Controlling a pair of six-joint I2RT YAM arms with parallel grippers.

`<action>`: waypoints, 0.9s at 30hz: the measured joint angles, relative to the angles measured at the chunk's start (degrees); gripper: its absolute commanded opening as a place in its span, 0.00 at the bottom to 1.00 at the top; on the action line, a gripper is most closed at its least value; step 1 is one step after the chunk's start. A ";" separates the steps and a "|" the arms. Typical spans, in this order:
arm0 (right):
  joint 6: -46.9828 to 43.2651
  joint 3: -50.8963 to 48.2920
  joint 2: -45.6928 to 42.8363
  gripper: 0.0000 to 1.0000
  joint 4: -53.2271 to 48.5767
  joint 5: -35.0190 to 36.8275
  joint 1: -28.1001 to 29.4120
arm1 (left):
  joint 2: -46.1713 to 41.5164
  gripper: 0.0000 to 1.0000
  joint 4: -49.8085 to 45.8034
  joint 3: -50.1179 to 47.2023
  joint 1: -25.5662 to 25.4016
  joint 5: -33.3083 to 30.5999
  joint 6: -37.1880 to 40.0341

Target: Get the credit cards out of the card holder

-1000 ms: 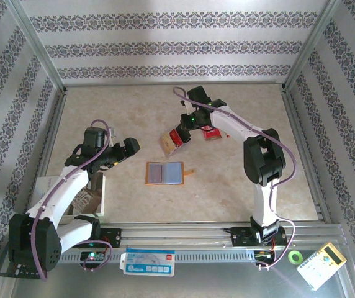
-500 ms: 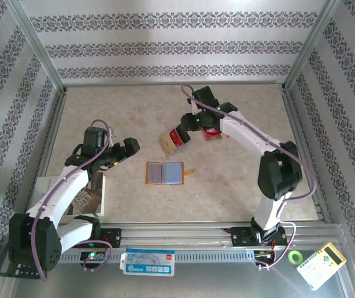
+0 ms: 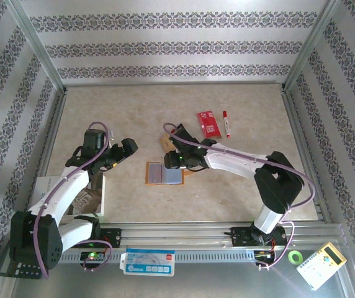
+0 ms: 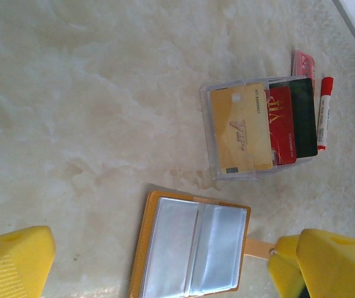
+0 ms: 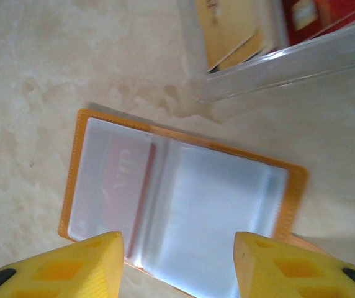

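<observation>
Right wrist view shows the right pincer [image 5: 176, 251], its yellow fingers apart and empty, above the card holder [image 5: 177, 186]. The holder is a flat orange folder lying open near the middle of the marbled surface [image 5: 35, 74]. A red card [image 5: 125, 180] sits under one glossy clear pocket. Tan, red and black credit cards [image 4: 261, 127] lie in a clear plastic tray [image 4: 206, 118] just beyond. The left pincer [image 4: 165, 267] gapes wide, holding nothing.

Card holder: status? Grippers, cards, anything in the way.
Left gripper open, standing off; right gripper open over the card holder. Holder open flat, one red card in a pocket; other cards in the clear box. Nothing lies on the holder.
</observation>
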 measured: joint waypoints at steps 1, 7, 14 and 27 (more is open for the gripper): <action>0.74 0.07 0.98 0.51 0.85 -0.15 0.44 | 0.00 1.00 0.00 -0.02 0.04 0.02 -0.02; 3.08 2.62 5.29 0.54 0.79 2.27 3.34 | -0.04 1.00 0.00 -0.09 0.26 0.00 -0.02; 2.62 9.90 9.94 0.65 -4.17 7.67 7.19 | -1.01 1.00 -0.02 -1.01 0.33 -0.31 -0.02; 0.09 16.37 16.74 0.77 -12.24 14.10 8.46 | -6.47 1.00 -0.61 -1.88 1.66 -5.38 -0.02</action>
